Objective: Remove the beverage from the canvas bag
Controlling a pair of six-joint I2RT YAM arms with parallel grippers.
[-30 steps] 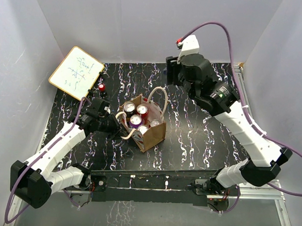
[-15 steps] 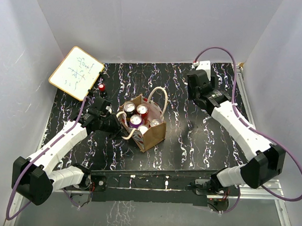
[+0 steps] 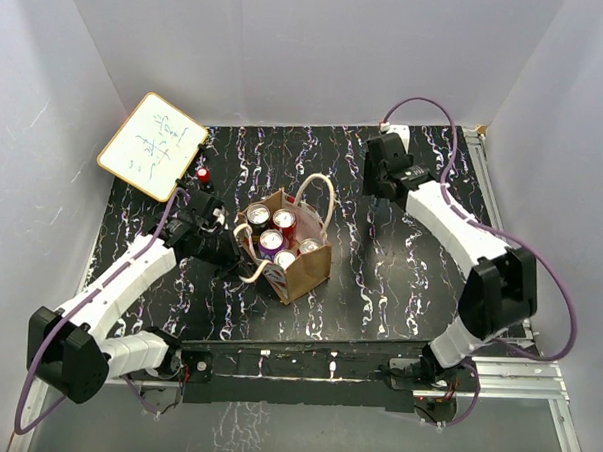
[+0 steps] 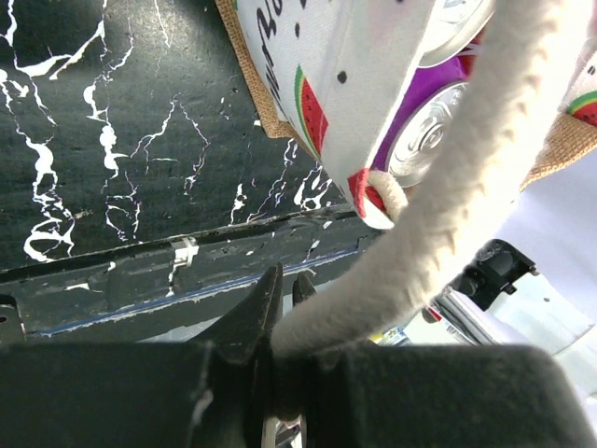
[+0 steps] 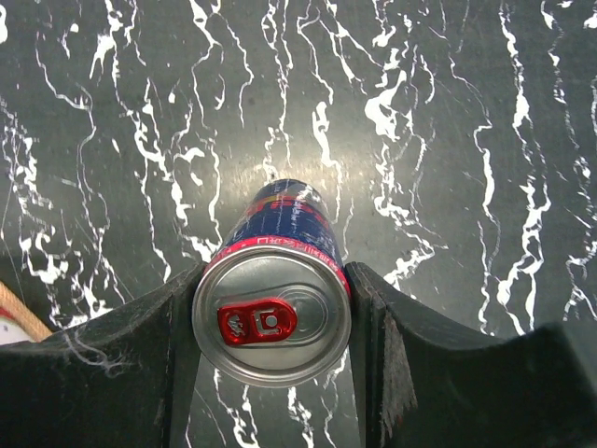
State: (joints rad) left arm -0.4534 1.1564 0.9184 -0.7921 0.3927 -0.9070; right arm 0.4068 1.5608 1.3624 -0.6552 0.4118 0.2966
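AT THE BENCH: The right gripper (image 3: 376, 179) is clamped on a blue can (image 5: 280, 233) w/ silver top and red pull-tab, one finger pressed to each side. It sits over the far-right part of the black, white-veined worktop (image 3: 399, 280), well apart from the canvas bag (image 3: 305, 271). Whether the can's base touches the surface can't be told. The bag stands upright near the worktop's ctr, a bit toward the left and near edges. Its mouth is open, w/ several more cans (image 3: 271, 233) packed upright inside. The left gripper (image 4: 286, 285), reaching in from the bag's left side, is pinched tight on one off-white rope handle (image 4: 448, 187), fingers closed around the cord. The 2nd handle (image 3: 332, 202) arches up on the bag's far side. A whiteboard (image 3: 153, 144) w/ scribbles leans at the far-left corner.
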